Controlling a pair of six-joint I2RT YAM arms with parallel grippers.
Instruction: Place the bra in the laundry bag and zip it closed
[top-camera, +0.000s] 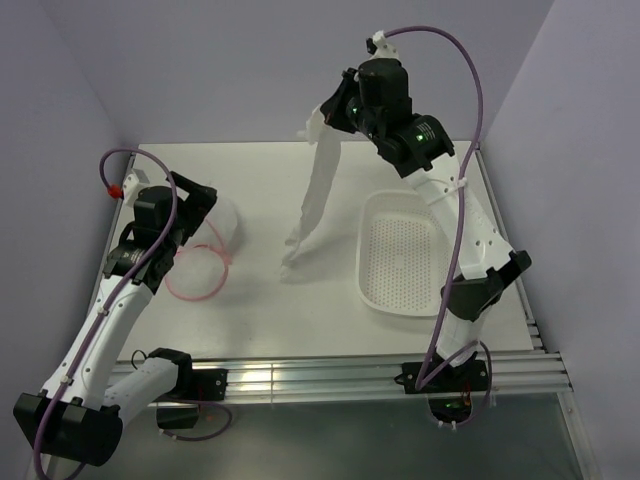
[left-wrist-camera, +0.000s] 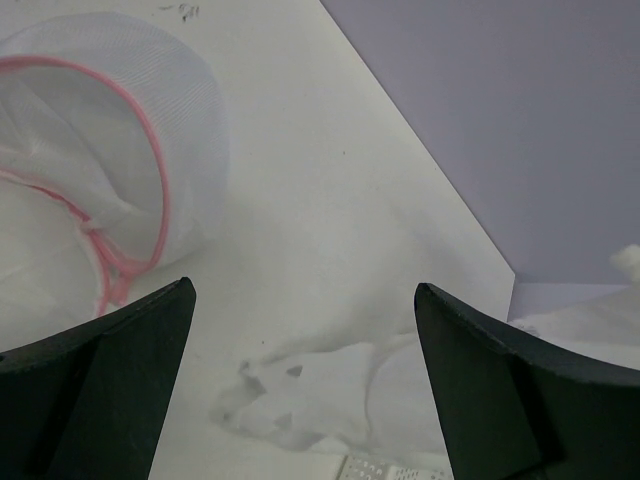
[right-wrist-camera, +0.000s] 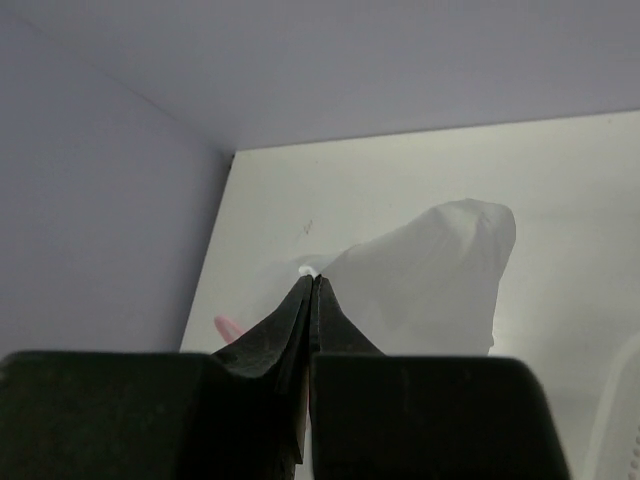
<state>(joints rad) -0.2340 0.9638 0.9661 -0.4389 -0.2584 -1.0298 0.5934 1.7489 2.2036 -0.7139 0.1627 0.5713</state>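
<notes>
Aloft, right fingers (right-wrist-camera: 290, 330) pinch the hanging bra (top-camera: 318, 190) between laundry bag (top-camera: 205, 255) and basket (top-camera: 400, 262); left fingers (left-wrist-camera: 100, 380) gape empty

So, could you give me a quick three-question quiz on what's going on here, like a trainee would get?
1. True or false: the soft white fabric bra is already inside the round white mesh laundry bag with pink rims.
2. Which jaws are shut on the bra? A) left B) right C) neither
3. Fill in: the white perforated plastic basket sits on the robot's ___ side of the white table.
Key: 1 false, it hangs in the air from the right jaws; 2 B, the left jaws stand open near the bag; 3 right.
</notes>
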